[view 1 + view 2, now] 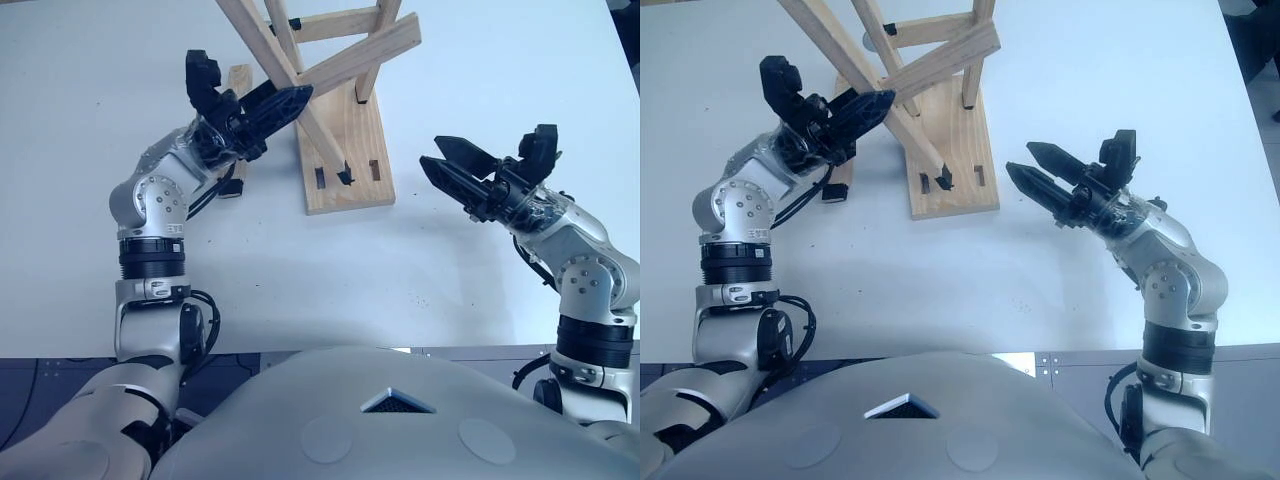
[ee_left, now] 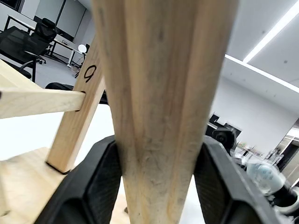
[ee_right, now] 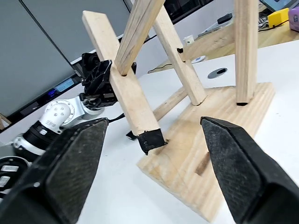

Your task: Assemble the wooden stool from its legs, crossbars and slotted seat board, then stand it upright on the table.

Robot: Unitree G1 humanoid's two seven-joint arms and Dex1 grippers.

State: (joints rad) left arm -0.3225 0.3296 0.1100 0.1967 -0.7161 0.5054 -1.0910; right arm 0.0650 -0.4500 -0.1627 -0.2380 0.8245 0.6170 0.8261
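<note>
Left pincer (image 1: 292, 100) clamps leg (image 1: 256, 36) — right pincer (image 1: 432, 152) gapes nearby.

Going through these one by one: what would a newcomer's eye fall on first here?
A half-built leg frame leans crookedly over the seat board, which lies flat on the white table. The left end effector is shut on one leg from the board's left side. The right end effector hangs open and empty to the board's right.
</note>
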